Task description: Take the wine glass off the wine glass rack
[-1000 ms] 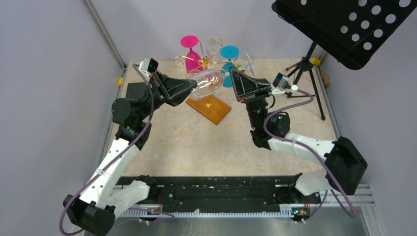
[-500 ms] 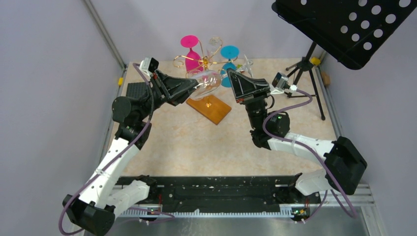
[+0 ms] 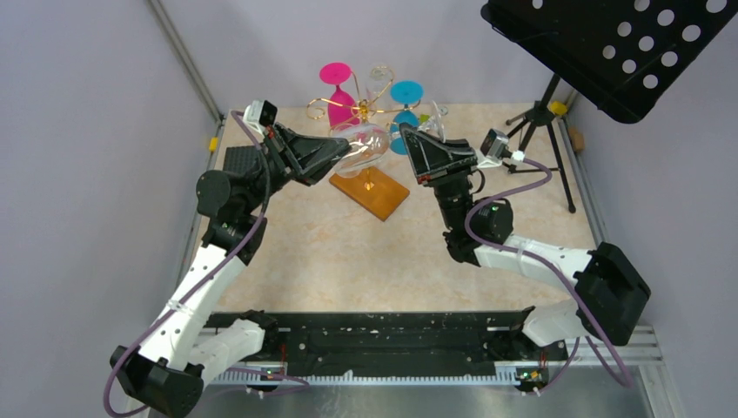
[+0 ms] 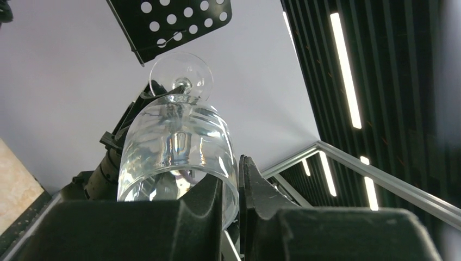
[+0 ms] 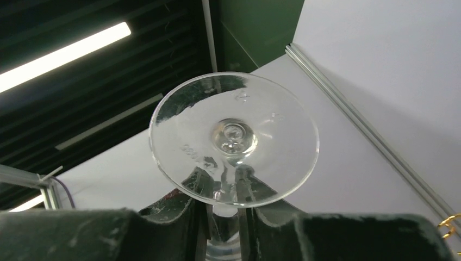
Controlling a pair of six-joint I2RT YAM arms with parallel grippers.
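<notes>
A clear wine glass (image 3: 365, 141) hangs on its side over the wooden base (image 3: 372, 193) of the gold wire wine glass rack (image 3: 358, 109). My left gripper (image 3: 336, 153) is shut on the bowl's rim (image 4: 176, 147), one finger inside the glass and one outside (image 4: 231, 176). From the right, my right gripper (image 3: 403, 134) has its fingers close on either side of the stem just under the round foot (image 5: 234, 136). Whether this gripper (image 5: 223, 190) still presses the stem does not show.
A pink glass (image 3: 338, 87), a blue glass (image 3: 405, 97) and a clear one (image 3: 380, 80) hang on the rack's curled arms right behind the held glass. A black perforated music stand (image 3: 609, 43) on a tripod (image 3: 544, 122) overhangs the right rear corner.
The glass and both grippers have shifted only slightly. The left jaws have settled on the bowl's rim.
</notes>
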